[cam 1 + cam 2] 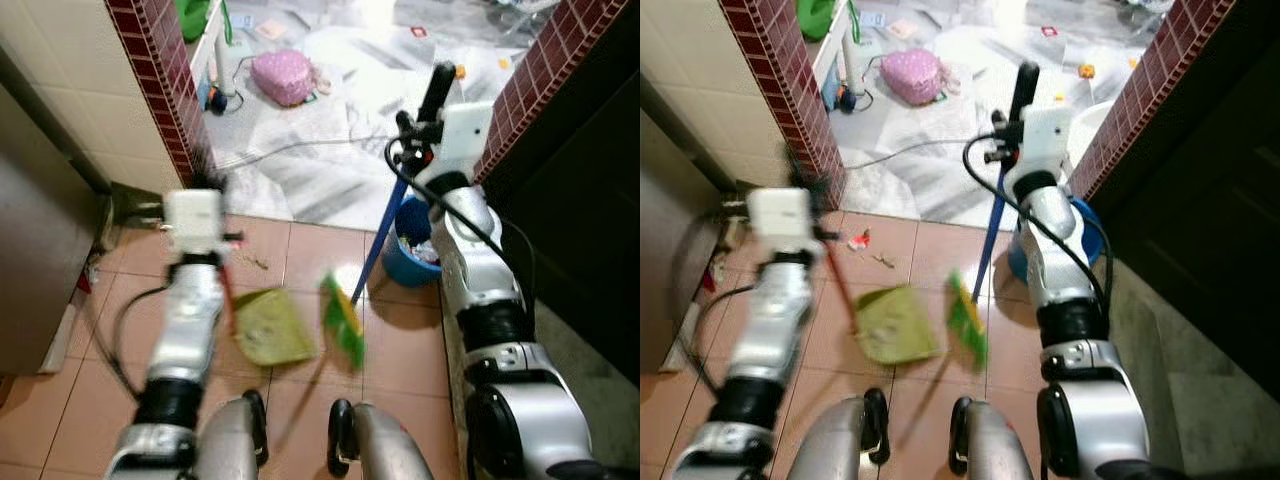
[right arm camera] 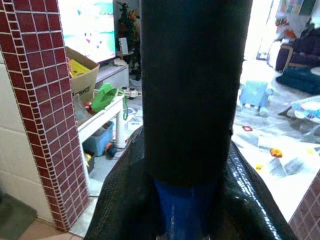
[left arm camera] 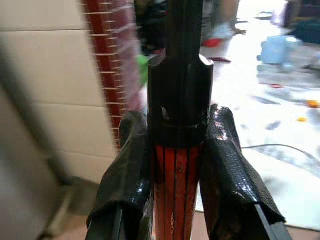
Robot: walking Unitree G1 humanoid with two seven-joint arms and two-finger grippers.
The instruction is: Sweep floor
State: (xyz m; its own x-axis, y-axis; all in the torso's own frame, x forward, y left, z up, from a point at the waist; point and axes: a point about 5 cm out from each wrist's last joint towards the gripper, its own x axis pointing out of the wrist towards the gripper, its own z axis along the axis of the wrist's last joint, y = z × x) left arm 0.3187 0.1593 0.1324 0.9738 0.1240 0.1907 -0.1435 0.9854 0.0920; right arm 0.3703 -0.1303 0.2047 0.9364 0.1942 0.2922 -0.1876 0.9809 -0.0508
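Floor (image 1: 300,250) of salmon tiles, bounded ahead of the broom by a threshold into a brighter, cluttered room. Blue bucket (image 1: 408,250) stands just beside the broom's shaft on the right-arm side, against the dark wall.

Broom (image 1: 345,318): blue shaft rising from a green head that rests on the tiles, black grip at the top. Right gripper (image 1: 432,95) is closed around that grip (wrist view shows both fingers pressed against it), high up, presumably for leverage on the stroke.

Dustpan (image 1: 272,326): yellow-green pan lying flat on the tile just beside the broom head, mouth toward it, likely so debris goes straight in. Its red handle (image 3: 175,195) runs upward to the left gripper (image 1: 205,185), fingers (image 3: 122,170) clamped either side below a black cap.

Small scraps (image 1: 860,240) lie beyond the dustpan, near the threshold, not yet gathered. Head views are motion-blurred.
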